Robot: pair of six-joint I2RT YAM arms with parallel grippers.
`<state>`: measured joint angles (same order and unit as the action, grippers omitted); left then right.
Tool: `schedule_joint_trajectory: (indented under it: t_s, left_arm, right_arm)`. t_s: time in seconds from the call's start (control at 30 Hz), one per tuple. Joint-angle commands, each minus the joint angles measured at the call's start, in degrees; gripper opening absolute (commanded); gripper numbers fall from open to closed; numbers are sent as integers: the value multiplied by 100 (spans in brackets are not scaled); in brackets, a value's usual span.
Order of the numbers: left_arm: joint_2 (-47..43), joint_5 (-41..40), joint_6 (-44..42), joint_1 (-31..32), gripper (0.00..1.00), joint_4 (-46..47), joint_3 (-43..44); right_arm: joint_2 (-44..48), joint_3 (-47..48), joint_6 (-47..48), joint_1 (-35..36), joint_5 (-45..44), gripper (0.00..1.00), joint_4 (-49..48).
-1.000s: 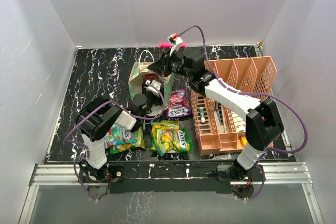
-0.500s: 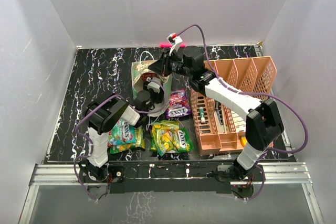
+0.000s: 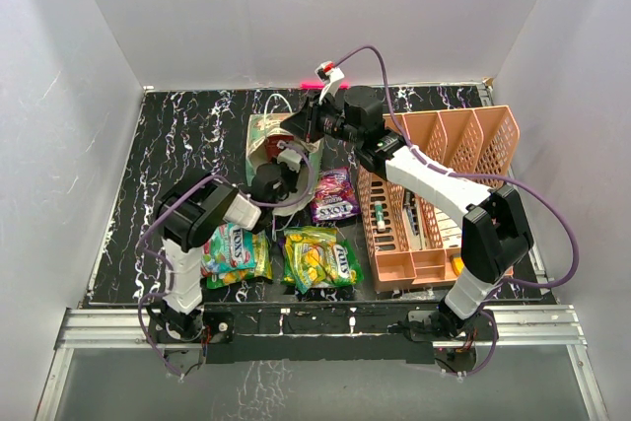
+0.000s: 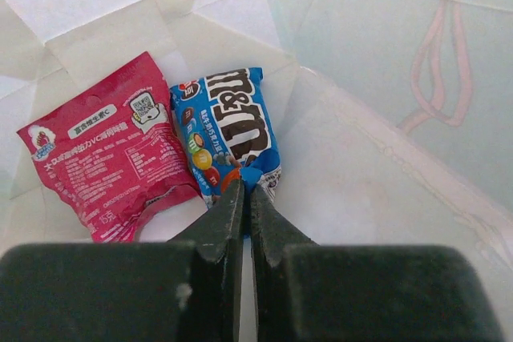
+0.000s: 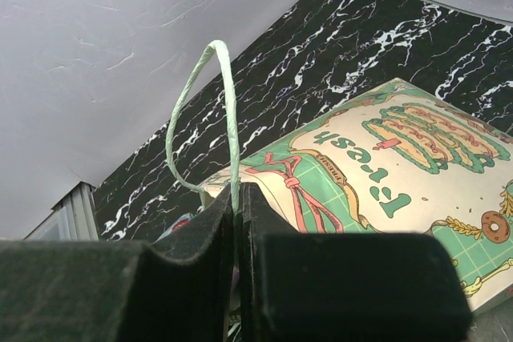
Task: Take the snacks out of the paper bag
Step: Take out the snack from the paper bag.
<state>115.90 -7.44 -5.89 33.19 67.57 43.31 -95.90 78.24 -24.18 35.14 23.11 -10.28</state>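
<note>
lab rig: white booth walls (image 3: 296, 17) around a marbled black table (image 3: 187, 135).

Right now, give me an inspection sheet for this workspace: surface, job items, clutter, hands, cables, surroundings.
Surface: black marbled table.
Job's things: red packet and blue packet inside the paper bag; purple packet, yellow packet and teal packet out on the table.
Clutter: peach organiser, right side.
Hands: left hand shut on the blue packet's corner; right hand shut on the bag's cord handle.
Cables: purple cables loop off both arms.
Surroundings: white walls.
</note>
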Motion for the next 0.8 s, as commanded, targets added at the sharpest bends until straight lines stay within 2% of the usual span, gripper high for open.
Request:
schedule_joint_trajectory:
  t_s: [0.0, 0.37, 0.5, 0.67, 0.77]
  left_arm:
    - [-800, 520, 50, -18, 0, -204, -231]
    - [-3072, 1225, 322, 13, 0, -1703, -1122]
    - [-4030, 1527, 758, 29, 0, -3006, -1006]
    - [-5742, 2373, 1481, 39, 0, -4783, -905]
    - [-6920, 2642, 1589, 18, 0, -6074, -531]
  right_arm:
    - [133, 324, 116, -17, -197, 7, -235]
    - [-10, 365, 174, -117, -490, 7, -296]
    - [11, 317, 144, -186, -759, 7, -305]
    - [14, 389, 128, -296, -996, 7, -230]
    - [-4, 428, 159, -360, -1081, 7, -144]
